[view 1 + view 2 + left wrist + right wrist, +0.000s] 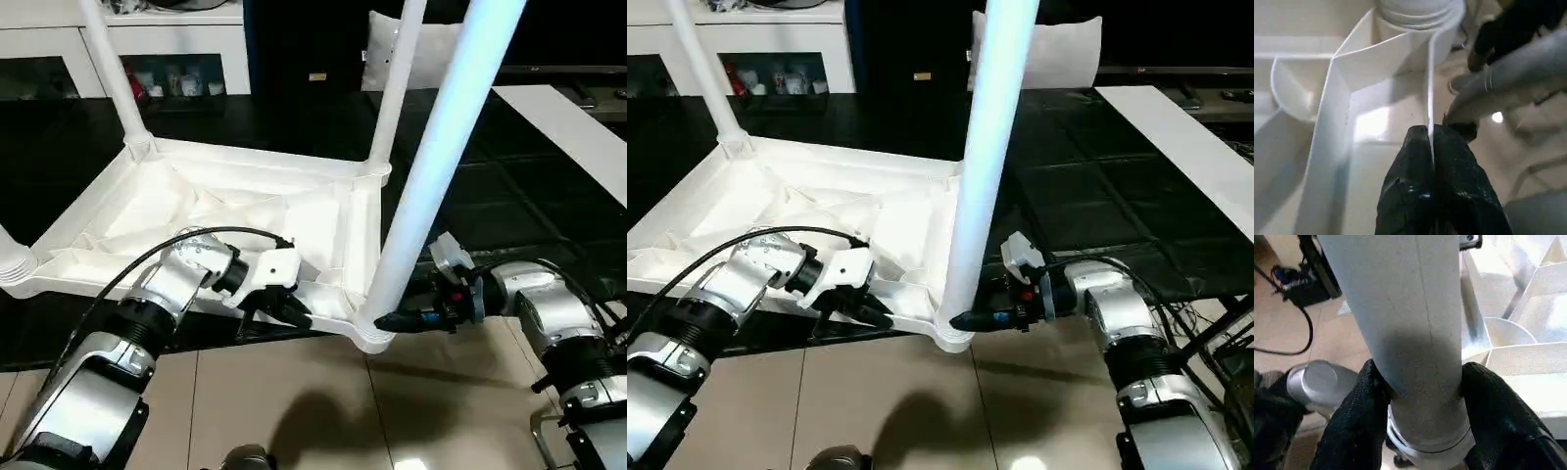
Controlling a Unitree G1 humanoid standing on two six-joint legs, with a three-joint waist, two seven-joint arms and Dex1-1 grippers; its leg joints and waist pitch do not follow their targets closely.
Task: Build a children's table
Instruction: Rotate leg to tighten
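Lying upside down on a black-covered table, the children's table (245, 211) shows the ribbed underside of its square top, with white legs rising from its corner sockets. No brand, label or legible writing can be made out on it or on anything around it.

On the left, the far-left leg (116, 73) stands in its socket in front of the white cabinet (59, 44) with glass doors. The near-left corner socket (15, 266) has a ribbed stub in it. The left gripper (279, 311) reaches in from the silver forearm to the near edge of the tabletop; in the left wrist view its fingers (1415, 196) are pressed together on the thin upright rim wall (1430, 98), which runs straight up from between them toward the corner socket.

Farther right, the far-right leg (397, 83) stands in its socket. The near-right leg (436, 162) rises upright from the near-right corner socket (372, 333), which juts over the tan tiles. The right gripper (965, 320) meets this leg just above the socket; in the right wrist view its fingers (1359, 416) sit one on each side of the leg's base, touching it, so they are clasped around the leg. A flat white board (578, 127) lies on the black-covered table at far right.
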